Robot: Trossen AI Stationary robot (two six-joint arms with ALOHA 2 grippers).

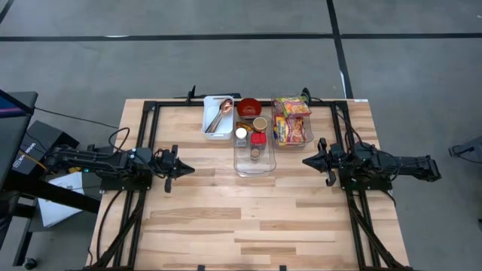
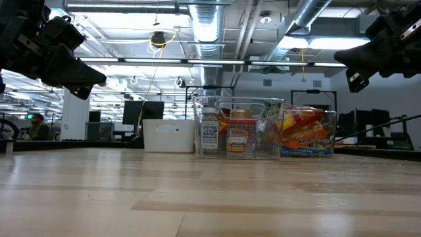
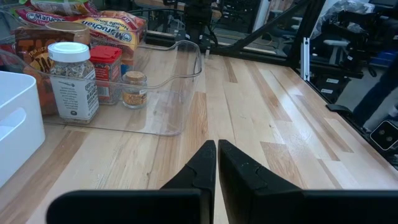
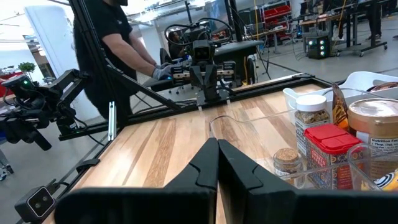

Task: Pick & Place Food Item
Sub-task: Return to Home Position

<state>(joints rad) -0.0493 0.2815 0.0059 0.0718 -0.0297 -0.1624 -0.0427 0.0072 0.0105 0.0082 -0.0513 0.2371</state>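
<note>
A clear plastic bin [image 1: 254, 149] stands at the table's middle far part, holding spice jars: a white-lidded jar [image 3: 72, 79], a red-lidded tin [image 3: 105, 73] and a small jar [image 3: 134, 89]. A second clear bin [image 1: 293, 120] to its right holds orange noodle packets [image 1: 292, 129]. My left gripper [image 1: 190, 169] hovers shut and empty left of the bins. My right gripper [image 1: 306, 161] hovers shut and empty right of them. Both hang above the table in the low view.
A white tray [image 1: 218, 115] with a copper spoon [image 1: 219, 114] and a red bowl [image 1: 249, 107] stand at the far side. A black frame rail [image 1: 248, 101] runs round the table. A person [image 4: 118, 50] stands beyond the table's left edge. Bare wood lies toward the near edge.
</note>
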